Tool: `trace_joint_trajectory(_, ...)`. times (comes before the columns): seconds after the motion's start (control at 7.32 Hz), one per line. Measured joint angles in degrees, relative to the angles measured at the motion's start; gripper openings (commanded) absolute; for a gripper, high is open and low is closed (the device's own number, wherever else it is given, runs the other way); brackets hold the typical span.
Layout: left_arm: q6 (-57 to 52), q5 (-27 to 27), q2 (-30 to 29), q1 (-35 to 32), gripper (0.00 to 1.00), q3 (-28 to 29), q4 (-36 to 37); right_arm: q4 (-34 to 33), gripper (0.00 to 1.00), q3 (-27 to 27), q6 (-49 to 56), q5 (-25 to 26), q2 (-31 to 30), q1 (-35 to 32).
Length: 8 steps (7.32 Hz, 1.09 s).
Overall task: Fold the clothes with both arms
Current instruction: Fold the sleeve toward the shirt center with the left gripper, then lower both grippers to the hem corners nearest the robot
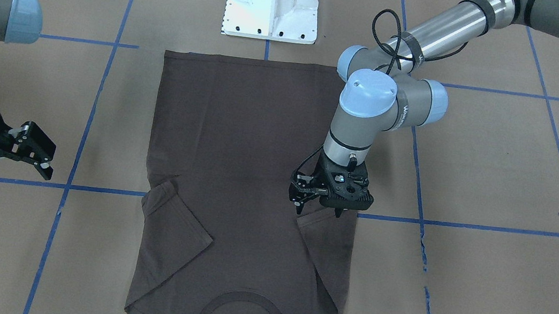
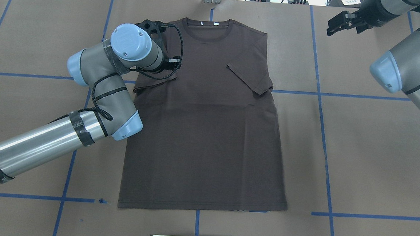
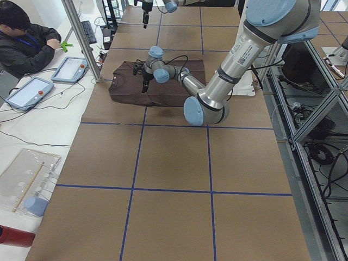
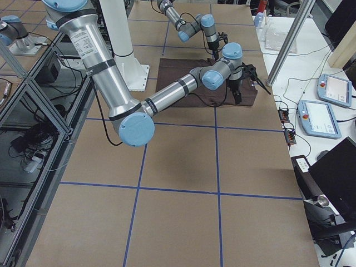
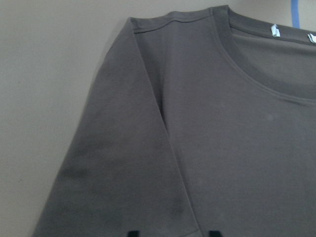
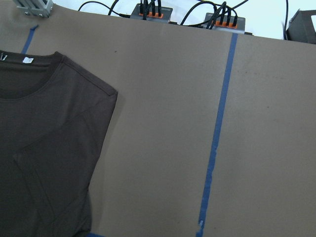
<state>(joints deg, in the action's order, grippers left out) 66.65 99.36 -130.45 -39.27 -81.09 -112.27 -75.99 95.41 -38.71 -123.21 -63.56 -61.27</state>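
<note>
The clothes are one dark brown T-shirt (image 2: 209, 125) lying flat on the brown table, collar (image 2: 210, 26) at the far edge and hem toward the robot's base. Both short sleeves are folded inward onto the chest. My left gripper (image 1: 319, 210) points down over the folded left sleeve (image 1: 326, 233), near the armpit. In the left wrist view its two black fingertips (image 5: 131, 233) stand apart at the sleeve's hem, so it is open, with the shirt (image 5: 222, 148) beneath. My right gripper (image 1: 17, 175) hovers open beside the shirt, off the cloth, holding nothing.
The white pedestal base (image 1: 273, 2) stands just behind the hem. Blue tape lines (image 2: 321, 139) cross the table. Cable plugs (image 6: 148, 12) sit at the far edge. A seated person (image 3: 24, 41) and tablets (image 3: 27, 89) are at a side desk.
</note>
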Motion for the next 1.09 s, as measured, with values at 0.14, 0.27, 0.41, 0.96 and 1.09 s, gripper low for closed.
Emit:
trace_joint_trajectory(0.14,-1.13,0.13,3.98,0.15,1.0,-6.49,1.15,0.22,1.0,3.02,-3.89,0.4,-1.39,2.85)
trace_joint_trajectory(0.27,-1.27,0.19,8.11,0.85,1.0,-12.89,1.58,0.57,1.0,6.35,-9.41,2.98,-2.75,7.09)
trace_joint_trajectory(0.41,-0.34,0.08,12.11,2.7,1.0,-18.89,1.66,0.75,1.0,10.29,-16.15,9.08,-4.55,13.2)
trace_joint_trajectory(0.96,15.48,-7.44,24.19,17.84,0.98,-35.48,1.7,0.85,1.0,28.01,-37.52,30.44,-16.81,37.31)
trace_joint_trajectory(1.09,18.23,-9.35,27.87,21.15,0.8,-38.17,1.73,0.85,1.0,31.22,-39.33,31.98,-20.07,40.23)
